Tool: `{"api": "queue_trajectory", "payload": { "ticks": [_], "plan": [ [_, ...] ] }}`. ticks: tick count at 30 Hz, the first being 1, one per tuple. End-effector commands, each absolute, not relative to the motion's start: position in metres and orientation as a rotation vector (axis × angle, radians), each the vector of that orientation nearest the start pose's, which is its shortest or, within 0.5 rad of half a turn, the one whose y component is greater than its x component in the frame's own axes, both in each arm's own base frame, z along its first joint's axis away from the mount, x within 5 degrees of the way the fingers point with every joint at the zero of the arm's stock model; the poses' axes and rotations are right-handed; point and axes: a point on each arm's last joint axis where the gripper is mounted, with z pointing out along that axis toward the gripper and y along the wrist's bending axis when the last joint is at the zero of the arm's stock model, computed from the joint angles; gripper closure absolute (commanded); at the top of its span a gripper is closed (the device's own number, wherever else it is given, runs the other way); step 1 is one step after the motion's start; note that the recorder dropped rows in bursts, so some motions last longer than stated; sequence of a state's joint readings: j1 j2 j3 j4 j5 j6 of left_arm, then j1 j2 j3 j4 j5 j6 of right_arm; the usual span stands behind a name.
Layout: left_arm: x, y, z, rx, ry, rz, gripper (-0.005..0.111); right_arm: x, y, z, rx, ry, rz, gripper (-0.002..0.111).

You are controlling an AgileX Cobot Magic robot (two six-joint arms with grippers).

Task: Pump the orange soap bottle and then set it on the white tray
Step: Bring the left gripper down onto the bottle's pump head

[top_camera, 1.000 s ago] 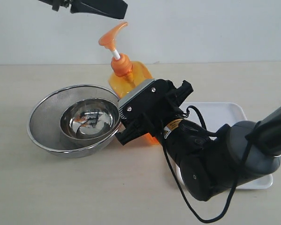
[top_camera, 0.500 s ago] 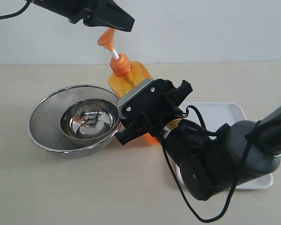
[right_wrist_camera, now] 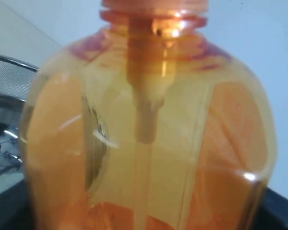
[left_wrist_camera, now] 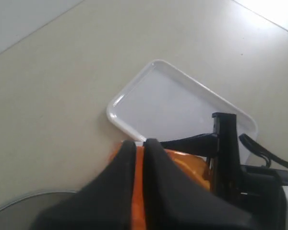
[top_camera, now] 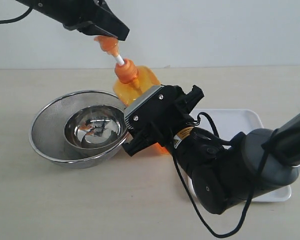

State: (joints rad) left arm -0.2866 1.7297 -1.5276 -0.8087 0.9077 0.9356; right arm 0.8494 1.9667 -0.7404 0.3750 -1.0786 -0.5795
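The orange soap bottle [top_camera: 146, 80] stands between a metal bowl and the white tray [top_camera: 240, 122], leaning a little to the left. My right gripper [top_camera: 159, 126] is shut on its body; in the right wrist view the translucent orange soap bottle [right_wrist_camera: 149, 143] fills the picture. My left gripper [top_camera: 121, 34] is shut and its tips rest on top of the orange pump head [top_camera: 108, 45]. A short piece of white stem [top_camera: 119, 60] shows under the head. In the left wrist view the left gripper [left_wrist_camera: 139, 144] hides most of the bottle [left_wrist_camera: 189, 165], with the white tray [left_wrist_camera: 173, 100] beyond.
A steel mesh strainer [top_camera: 47, 122] holding a smaller shiny steel bowl [top_camera: 95, 127] sits right against the bottle's left side. The right arm's bulky black body [top_camera: 230, 170] and its cable lie over the front part of the tray. A pale wall rises behind the table.
My left gripper came down and leftward onto the pump head. The pump head shifted left and lower, and the bottle leaned slightly left. The right gripper kept its hold.
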Motion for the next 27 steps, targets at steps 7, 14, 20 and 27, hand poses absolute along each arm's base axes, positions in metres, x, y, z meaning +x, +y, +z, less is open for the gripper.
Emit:
{"api": "queue_trajectory", "payload": {
  "ticks": [7, 14, 20, 27],
  "plan": [
    [0.344, -0.140, 0.350, 0.901, 2.191, -0.531, 0.102, 0.259, 0.246, 0.150, -0.708, 1.461, 0.077, 0.107],
    [0.331, -0.137, 0.355, 0.920, 2.211, -0.541, 0.102, 0.259, 0.246, 0.152, -0.697, 1.447, 0.077, 0.107],
    [0.309, -0.128, 0.358, 0.870, 2.176, -0.507, 0.102, 0.260, 0.246, 0.153, -0.695, 1.442, 0.069, 0.107],
    [0.304, -0.126, 0.349, 0.854, 2.187, -0.496, 0.102, 0.260, 0.246, 0.152, -0.701, 1.445, 0.067, 0.107]
  ]
}}
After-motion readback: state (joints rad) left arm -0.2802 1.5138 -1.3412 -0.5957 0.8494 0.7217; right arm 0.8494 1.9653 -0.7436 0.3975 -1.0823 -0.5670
